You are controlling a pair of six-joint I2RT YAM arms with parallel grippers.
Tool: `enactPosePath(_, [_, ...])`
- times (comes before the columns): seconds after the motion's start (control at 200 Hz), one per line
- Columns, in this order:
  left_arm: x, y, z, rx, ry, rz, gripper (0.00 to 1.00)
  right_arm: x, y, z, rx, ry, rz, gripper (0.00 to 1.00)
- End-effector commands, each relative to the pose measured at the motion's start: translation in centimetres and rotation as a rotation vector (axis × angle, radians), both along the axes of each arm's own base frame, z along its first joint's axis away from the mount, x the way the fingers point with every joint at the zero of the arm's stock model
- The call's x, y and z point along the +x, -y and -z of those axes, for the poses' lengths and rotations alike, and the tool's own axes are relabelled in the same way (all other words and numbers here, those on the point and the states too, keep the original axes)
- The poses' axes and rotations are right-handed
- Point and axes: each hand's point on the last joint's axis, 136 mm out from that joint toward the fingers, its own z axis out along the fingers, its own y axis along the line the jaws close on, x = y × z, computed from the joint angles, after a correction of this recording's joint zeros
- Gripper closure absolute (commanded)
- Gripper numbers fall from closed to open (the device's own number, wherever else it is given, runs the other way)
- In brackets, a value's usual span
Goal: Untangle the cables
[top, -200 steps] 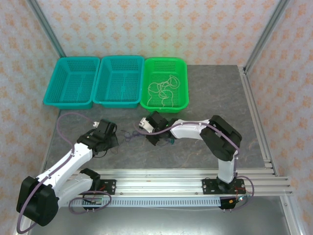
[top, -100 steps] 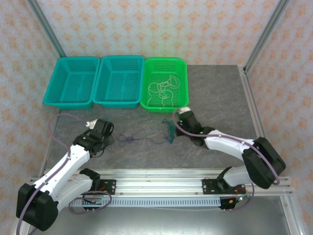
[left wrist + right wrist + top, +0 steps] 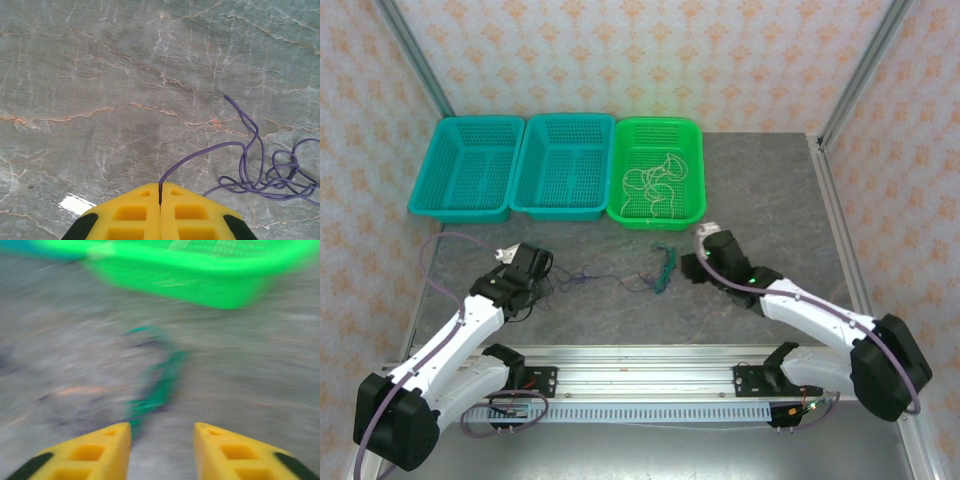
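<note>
A thin purple cable (image 3: pixel 582 276) lies stretched across the grey table, looping in the left wrist view (image 3: pixel 260 175). My left gripper (image 3: pixel 540 278) is shut on one end of it, the strand pinched between the yellow fingertips (image 3: pixel 160 189). The cable's far end meets a small green bundle (image 3: pixel 663 265), which is blurred in the right wrist view (image 3: pixel 160 380). My right gripper (image 3: pixel 690 265) sits just right of that bundle, open (image 3: pixel 162 427), with nothing between its fingers. Whitish cables (image 3: pixel 655 180) lie coiled in the green basket (image 3: pixel 696 170). A faint pale wire (image 3: pixel 708 318) lies by the right arm.
Two teal baskets (image 3: pixel 432 190) (image 3: pixel 532 190) stand side by side at the back left, next to the green basket (image 3: pixel 200 280). An aluminium rail (image 3: pixel 650 360) runs along the near edge, and frame posts rise at the back corners.
The right gripper travelled right from the table's middle, away from the green bundle, and is now opening. The purple cable is now drawn out longer. The left gripper shifted slightly left, still shut.
</note>
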Motion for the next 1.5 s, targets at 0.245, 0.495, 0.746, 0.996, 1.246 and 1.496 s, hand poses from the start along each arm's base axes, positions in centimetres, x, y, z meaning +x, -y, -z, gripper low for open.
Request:
enactPosePath(0.245, [0.0,1.4,0.6,-0.043,-0.060,0.070,1.00,-1.5,-12.6,3.7,-0.115,-0.330,-0.291,0.54])
enactPosePath(0.495, [-0.6,0.7,1.1,-0.025,-0.086,0.031,1.00,-0.3,-14.4,8.5,-0.328,-0.392,-0.269,0.51])
enactPosePath(0.746, [-0.5,0.6,1.1,-0.018,-0.083,0.034,1.00,0.0,-14.1,10.5,-0.408,-0.383,-0.255,0.52])
enactPosePath(0.996, [-0.4,0.7,1.4,-0.010,-0.093,0.040,1.00,-0.8,-14.2,13.5,-0.544,-0.379,-0.285,0.66])
enactPosePath(1.246, [-0.6,0.3,1.4,0.009,-0.094,0.041,1.00,-1.0,-13.9,14.5,-0.553,-0.402,-0.269,0.92])
enactPosePath(1.496, [-0.7,-0.4,1.1,0.043,-0.094,0.015,1.00,0.3,-12.1,11.1,-0.504,-0.291,-0.174,1.00])
